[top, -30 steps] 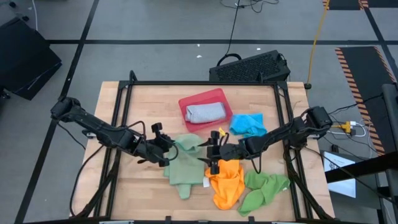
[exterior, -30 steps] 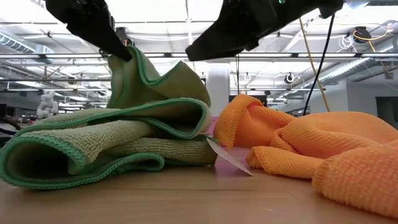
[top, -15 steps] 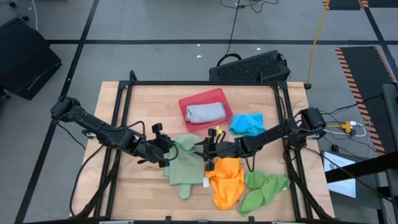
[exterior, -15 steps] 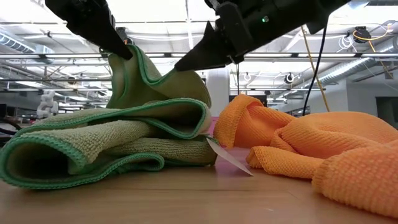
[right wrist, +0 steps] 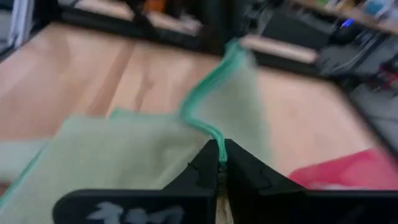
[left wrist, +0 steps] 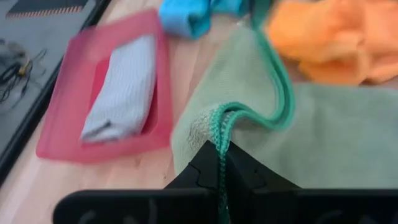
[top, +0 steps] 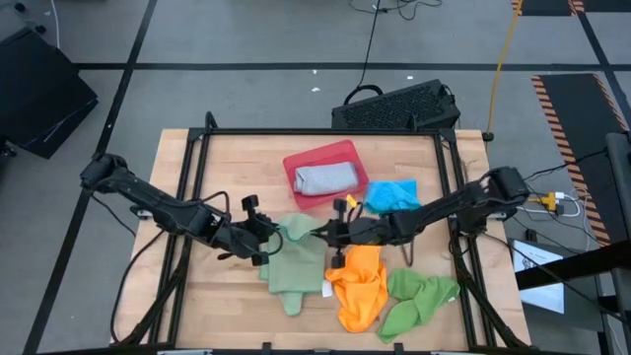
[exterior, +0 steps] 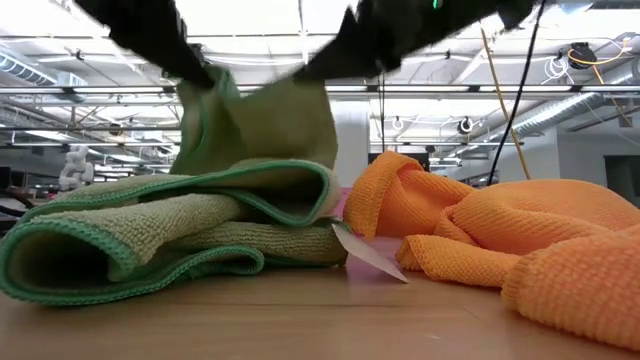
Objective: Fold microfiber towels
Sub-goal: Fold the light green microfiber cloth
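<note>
Wooden tabletop (top: 237, 168) is sitting in a big workshop; both claws are pinching the sage towel (top: 296, 261) mid-table, left claw (top: 268, 237) clenched on one edge, right claw (top: 330, 233) on the other; looks like the towel is still bunched, next they'd need to pull that edge taut and spread it flat before folding.

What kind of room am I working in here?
Probably a robotics lab or workshop in an industrial hall. The low view shows exposed ceiling pipes and strip lights. The high view shows a framed wooden table on a concrete floor, cables trailing across it, and hazard-striped tape.
</note>
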